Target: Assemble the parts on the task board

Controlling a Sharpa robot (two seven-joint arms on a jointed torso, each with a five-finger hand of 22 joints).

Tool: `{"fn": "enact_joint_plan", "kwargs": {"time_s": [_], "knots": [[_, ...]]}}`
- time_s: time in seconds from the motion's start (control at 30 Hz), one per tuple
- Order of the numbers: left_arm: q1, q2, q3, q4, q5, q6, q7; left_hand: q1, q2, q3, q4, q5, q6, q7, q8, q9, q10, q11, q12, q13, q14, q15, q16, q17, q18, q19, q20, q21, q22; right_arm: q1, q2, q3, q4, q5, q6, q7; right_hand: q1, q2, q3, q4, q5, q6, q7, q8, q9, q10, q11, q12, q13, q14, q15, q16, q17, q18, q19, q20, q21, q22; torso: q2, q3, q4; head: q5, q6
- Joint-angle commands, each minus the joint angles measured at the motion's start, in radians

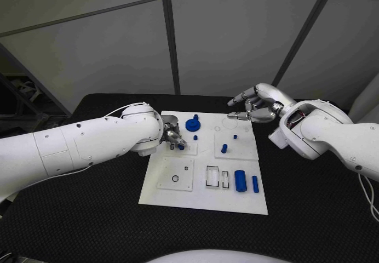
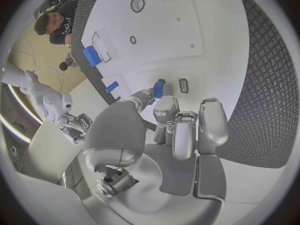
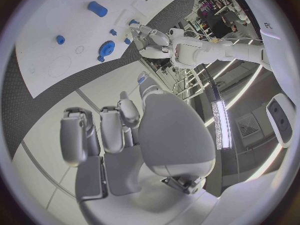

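My left hand [image 1: 172, 137] works at the left edge of the task board [image 1: 237, 200]; thumb and a finger pinch a small blue part [image 2: 159, 88] just above the plate, beside a small rectangular slot [image 2: 183, 85]. To seat it well, I judge I should square the part over that slot, lower straight and let go only once it sits flush. My right hand [image 1: 257, 105] hovers off the board's far right corner, fingers spread, holding nothing.

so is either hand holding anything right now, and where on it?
Left hand pinches a small blue part at its fingertips, just over the task board; which end it grips can't be told. Right hand holds nothing.
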Motion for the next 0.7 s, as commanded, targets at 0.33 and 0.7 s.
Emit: {"fn": "enact_joint_plan", "kwargs": {"time_s": [0.33, 0.7], "knots": [[-0.003, 0.007, -0.002, -0.005, 0.013, 0.03, -0.003, -0.033, -0.007, -0.016, 0.048, -0.069, 0.048, -0.034, -0.014, 0.003, 0.07, -0.007, 0.013, 0.009, 0.098, -0.005, 0.007, 0.235, -0.015, 0.009, -0.005, 0.001, 0.006, 0.002, -0.002, 0.001, 0.004, -0.002, 0.0, 0.002, -0.01, 0.002, -0.002, 0.007, -0.003, 0.009, -0.001, -0.004, -0.002, 0.006, 0.001, 0.006, 0.001, 0.034, -0.005, -0.005, 0.0, 0.012, 0.021, -0.008, -0.004, 0.136, 0.0, -0.0005, 0.0004, -0.002, -0.003], [-0.003, 0.006, -0.002, -0.002, 0.013, 0.052, -0.007, -0.033, -0.015, -0.028, 0.063, -0.082, 0.054, -0.035, -0.016, 0.004, 0.07, -0.008, 0.015, 0.011, 0.099, -0.005, 0.01, 0.238, -0.015, 0.009, -0.005, 0.001, 0.008, 0.002, -0.004, 0.001, 0.006, -0.003, 0.0, 0.001, -0.011, 0.002, -0.002, 0.007, -0.003, 0.01, -0.001, -0.004, -0.002, 0.006, 0.001, 0.006, 0.001, 0.034, -0.005, -0.005, 0.0, 0.012, 0.022, -0.008, -0.004, 0.136, -0.001, -0.0007, 0.0017, -0.004, -0.005]]}}
